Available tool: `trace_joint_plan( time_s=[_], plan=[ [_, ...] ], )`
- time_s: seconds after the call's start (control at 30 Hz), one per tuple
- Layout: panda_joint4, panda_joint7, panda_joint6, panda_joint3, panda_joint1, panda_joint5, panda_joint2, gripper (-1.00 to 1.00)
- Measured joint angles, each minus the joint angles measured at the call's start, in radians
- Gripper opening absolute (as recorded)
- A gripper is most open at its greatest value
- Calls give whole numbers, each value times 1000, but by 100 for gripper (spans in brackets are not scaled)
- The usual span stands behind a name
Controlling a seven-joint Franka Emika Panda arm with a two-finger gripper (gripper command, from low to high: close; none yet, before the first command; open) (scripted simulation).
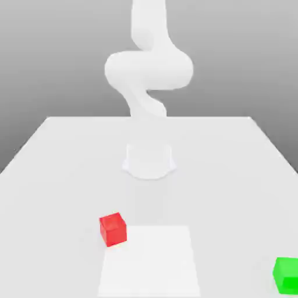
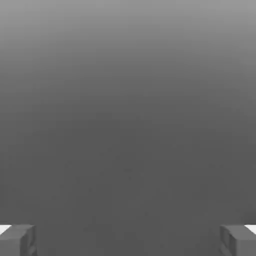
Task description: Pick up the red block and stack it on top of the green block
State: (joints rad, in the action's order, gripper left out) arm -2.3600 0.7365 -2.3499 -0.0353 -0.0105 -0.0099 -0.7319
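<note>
— On the table, toward the exterior view's left and near the front: one red block, sitting flat at the corner of a paler square patch.

— And the target?

— Off at the exterior view's right edge, well apart from the red one — one green block, partly cut by the frame. Nothing on top of it.

— Step in hand?

— By the look of it, the very start: nothing grasped, nothing lifted. Claw released, fingertips spread wide at both sides of the hand view, with no block between them.

— Next move?

— Probably a reach out and down over the red block, jaws square to its faces, then a squeeze. Needs a clean descent — a nudged cube could slide on that smooth top.

— Full count?

— One red block, one green block, one arm, one claw, one pale patch. No other loose things to be seen.
</note>
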Motion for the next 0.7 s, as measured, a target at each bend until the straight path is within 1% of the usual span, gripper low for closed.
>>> trace_joint_plan(
  time_s=[0.37, 0.53, 0.6, 0.7],
  plan=[
    [-304, -343, -259, -175, -38, -39, 364, 0],
    [-457, -527, -396, -246, -38, -52, 562, 0],
    [-498, -606, -472, -259, -35, -30, 668, 0],
    [-498, -699, -569, -225, -24, 71, 790, 0]
  ],
)
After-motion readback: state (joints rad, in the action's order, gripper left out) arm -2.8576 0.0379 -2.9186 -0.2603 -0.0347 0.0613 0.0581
